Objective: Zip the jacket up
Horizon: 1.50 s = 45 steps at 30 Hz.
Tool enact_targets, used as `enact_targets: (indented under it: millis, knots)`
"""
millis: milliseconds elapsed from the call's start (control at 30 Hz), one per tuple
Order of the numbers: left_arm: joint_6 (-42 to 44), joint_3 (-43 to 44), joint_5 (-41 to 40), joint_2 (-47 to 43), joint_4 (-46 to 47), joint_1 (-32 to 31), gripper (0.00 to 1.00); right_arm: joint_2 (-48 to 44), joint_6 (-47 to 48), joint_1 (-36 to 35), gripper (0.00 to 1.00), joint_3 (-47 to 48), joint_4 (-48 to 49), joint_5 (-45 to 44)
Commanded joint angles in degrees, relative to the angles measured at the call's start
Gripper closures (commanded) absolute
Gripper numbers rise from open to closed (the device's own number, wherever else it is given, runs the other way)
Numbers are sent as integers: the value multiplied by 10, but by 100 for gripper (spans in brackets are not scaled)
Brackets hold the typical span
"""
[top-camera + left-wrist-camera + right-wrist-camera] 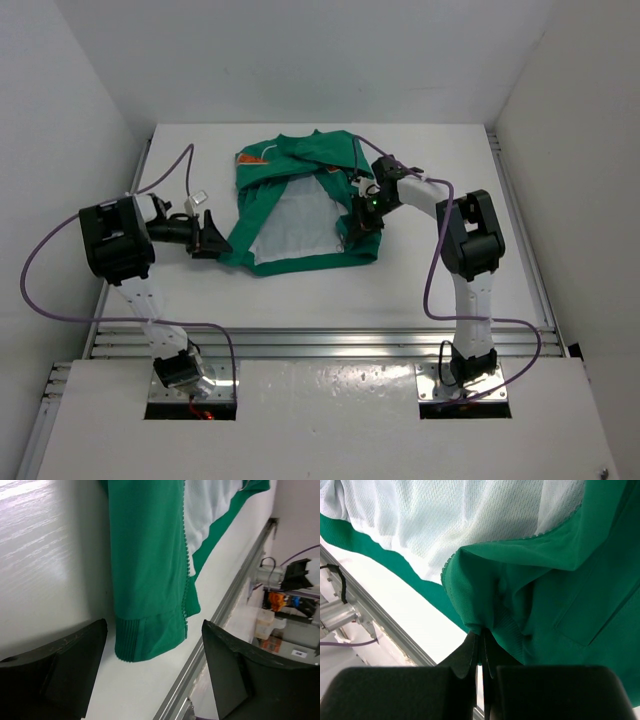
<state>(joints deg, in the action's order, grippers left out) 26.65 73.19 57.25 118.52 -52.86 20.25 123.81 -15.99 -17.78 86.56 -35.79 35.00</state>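
Observation:
The green jacket (300,205) lies open on the white table, its white mesh lining (295,222) showing. An orange-and-white logo (255,157) is at its far left. My right gripper (362,222) is shut on the jacket's right front edge near the hem; in the right wrist view the fabric (485,605) bunches up from the closed gripper (481,639). My left gripper (212,238) is open and empty just left of the jacket's left hem corner. In the left wrist view that ribbed corner (145,640) with its zipper teeth lies ahead of the gripper (155,647).
A metal rail (320,340) runs along the table's near edge. White walls stand on both sides and at the back. Purple cables (40,270) loop from both arms.

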Motion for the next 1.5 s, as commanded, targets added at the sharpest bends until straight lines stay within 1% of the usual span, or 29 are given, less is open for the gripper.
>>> enact_targets:
  millis: [0,300,400,567,833,900,1033,1067,1100,1167,1300,1367,1400,1467]
  knots:
    - [13,-14,-2,32,42,1,16,-19,8,-9,100,26,-3,-3]
    - [23,-42,31,57,42,1,19,-7,6,-10,100,50,-13,-5]
    - [29,-47,31,57,42,1,23,-5,8,-9,100,54,-14,-6]
    - [43,-47,31,62,23,1,34,-1,8,-11,100,57,-16,-7]
    - [48,-42,37,67,23,-12,35,-2,9,-13,100,56,-16,-9]
    - [48,-36,42,67,23,-18,37,-1,8,-15,100,55,-16,-8]
    - [48,-31,42,73,23,-23,43,-2,8,-16,100,53,-16,-9]
    - [48,-25,42,73,23,-23,46,-3,7,-16,100,53,-16,-8]
    - [48,-25,42,73,23,-23,46,-3,8,-16,100,51,-14,-8]
    - [48,-19,42,73,23,-28,50,-4,6,-16,100,50,-13,-9]
    - [48,-9,42,84,11,-28,54,-6,7,-17,100,47,-14,-8]
    - [48,3,42,84,11,-28,57,-7,8,-19,100,46,-13,-8]
    - [48,3,42,84,6,-28,62,-5,8,-19,100,46,-13,-7]
    - [48,13,42,84,0,-28,67,-6,10,-20,100,47,-12,-6]
